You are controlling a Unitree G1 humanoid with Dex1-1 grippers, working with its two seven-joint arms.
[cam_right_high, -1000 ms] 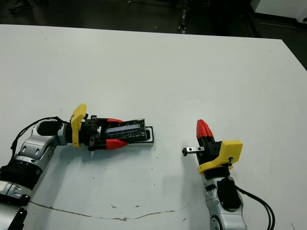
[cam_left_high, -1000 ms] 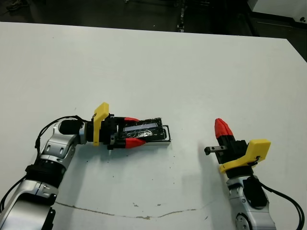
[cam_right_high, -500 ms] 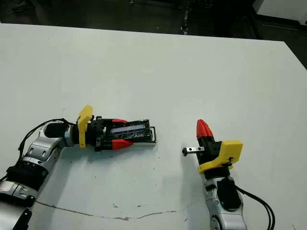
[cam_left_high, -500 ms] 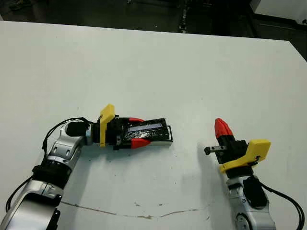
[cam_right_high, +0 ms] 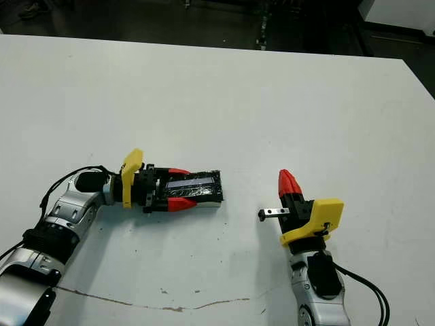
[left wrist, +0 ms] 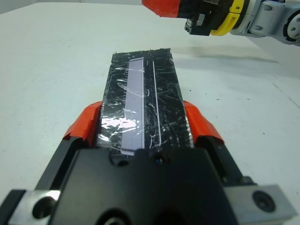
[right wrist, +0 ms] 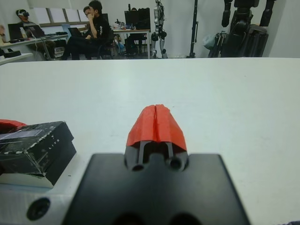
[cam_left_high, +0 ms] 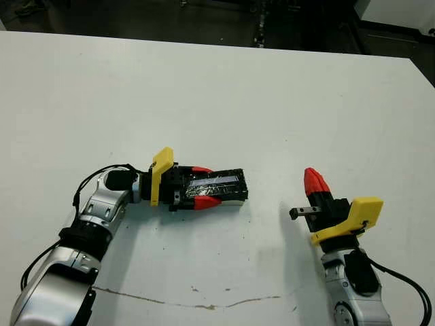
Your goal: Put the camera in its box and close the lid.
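Since a second ago the lid (cam_left_high: pixel 219 185) has slid right over the box (cam_left_high: pixel 238 199), leaving only a white sliver showing. The right gripper (cam_left_high: pixel 314 180) waits nearby with fingertips pressed together. The left gripper (cam_left_high: pixel 202 186) clamps the lid's near end, its long axis running straight away along the fingers. No camera is hidden

Lid (cam_left_high: pixel 219 186) on box (cam_left_high: pixel 231 202), between left tool (cam_left_high: pixel 202 187) fingers; right tool (cam_left_high: pixel 314 180) well apart.

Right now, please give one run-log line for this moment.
left gripper: jaws gripping glossy black crinkly lid on white box | right gripper: shut, idle
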